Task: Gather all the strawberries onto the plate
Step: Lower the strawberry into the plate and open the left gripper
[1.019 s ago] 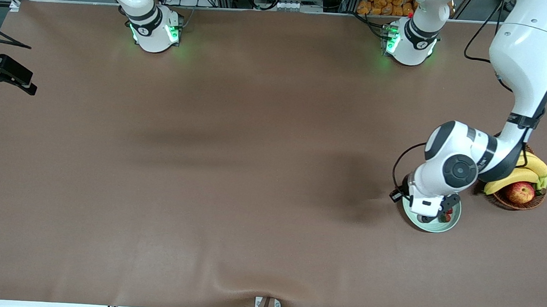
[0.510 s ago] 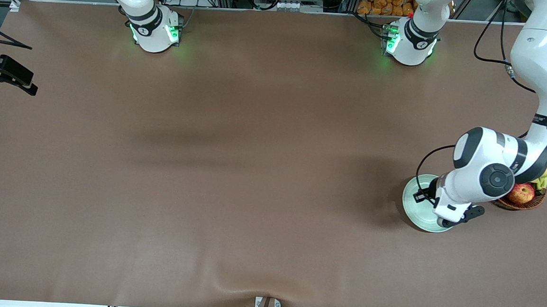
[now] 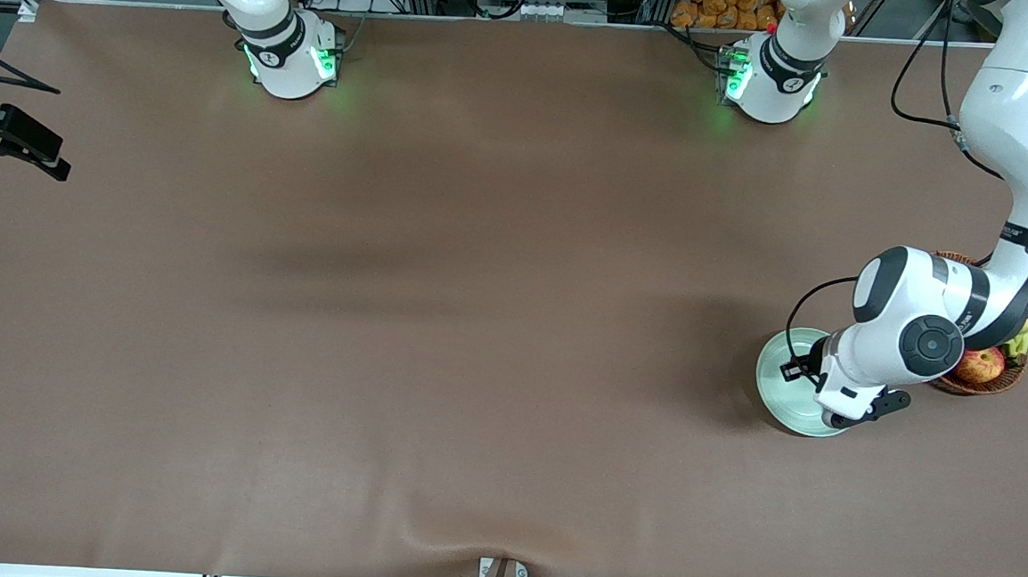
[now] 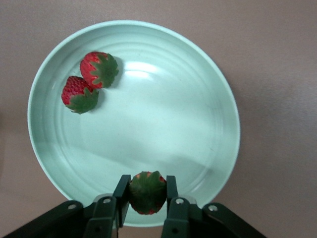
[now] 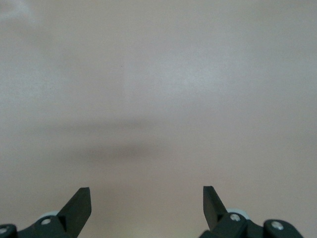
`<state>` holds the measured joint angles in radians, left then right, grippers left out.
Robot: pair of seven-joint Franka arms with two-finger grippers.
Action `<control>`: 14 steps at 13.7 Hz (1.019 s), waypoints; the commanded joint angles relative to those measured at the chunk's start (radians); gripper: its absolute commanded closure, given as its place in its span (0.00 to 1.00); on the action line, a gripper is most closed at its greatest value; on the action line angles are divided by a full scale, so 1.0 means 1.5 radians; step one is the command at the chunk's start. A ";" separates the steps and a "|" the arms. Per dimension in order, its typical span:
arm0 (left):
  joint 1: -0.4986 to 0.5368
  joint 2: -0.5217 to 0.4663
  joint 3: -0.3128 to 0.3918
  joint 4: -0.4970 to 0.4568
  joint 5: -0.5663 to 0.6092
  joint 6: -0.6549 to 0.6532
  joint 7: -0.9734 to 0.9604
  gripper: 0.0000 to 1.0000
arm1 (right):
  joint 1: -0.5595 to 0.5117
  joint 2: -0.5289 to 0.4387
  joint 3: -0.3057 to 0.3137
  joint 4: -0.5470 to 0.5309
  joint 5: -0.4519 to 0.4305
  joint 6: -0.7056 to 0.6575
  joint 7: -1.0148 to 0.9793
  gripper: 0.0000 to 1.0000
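Strawberry number three, a small red berry with a dark green leafy cap [image 4: 147, 192], sits pinched between the left gripper [image 4: 147, 198] fingers over the round, glossy mint-green plate [image 4: 198, 148], near its six o'clock rim in the left wrist view, probably so that it drops inside. Two more small red strawberries [image 4: 89, 82] lie touching at ten o'clock. The right gripper [image 5: 147, 201] waits wide open and empty above bare brown table [image 5: 158, 74].

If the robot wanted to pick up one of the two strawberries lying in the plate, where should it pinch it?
Probably from straight above, pinching the red sides of the strawberry, not its leafy green cap. It lies loose on the plate beside another strawberry, so the fingers should go on the sides facing away from that one. The left tool grips its own strawberry across the sides.
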<state>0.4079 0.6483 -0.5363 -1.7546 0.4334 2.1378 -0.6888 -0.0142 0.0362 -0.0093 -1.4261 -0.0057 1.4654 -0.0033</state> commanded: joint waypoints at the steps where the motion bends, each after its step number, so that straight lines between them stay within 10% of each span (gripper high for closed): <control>1: -0.003 0.015 0.005 0.008 0.023 0.010 0.003 0.58 | -0.012 -0.003 0.012 -0.009 -0.014 0.007 -0.005 0.00; 3: -0.004 0.015 0.005 0.009 0.023 0.010 0.002 0.50 | -0.011 -0.002 0.012 -0.011 -0.014 0.012 -0.005 0.00; 7: -0.003 0.007 0.004 0.010 0.022 0.010 0.001 0.00 | -0.008 -0.001 0.012 -0.012 -0.013 0.013 -0.004 0.00; 14: -0.002 -0.048 -0.018 0.013 0.005 0.001 0.000 0.00 | -0.012 0.002 0.012 -0.013 -0.013 0.018 -0.006 0.00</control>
<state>0.4065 0.6304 -0.5516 -1.7227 0.4458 2.1502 -0.6888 -0.0142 0.0419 -0.0060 -1.4373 -0.0057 1.4816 -0.0033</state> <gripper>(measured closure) 0.000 0.000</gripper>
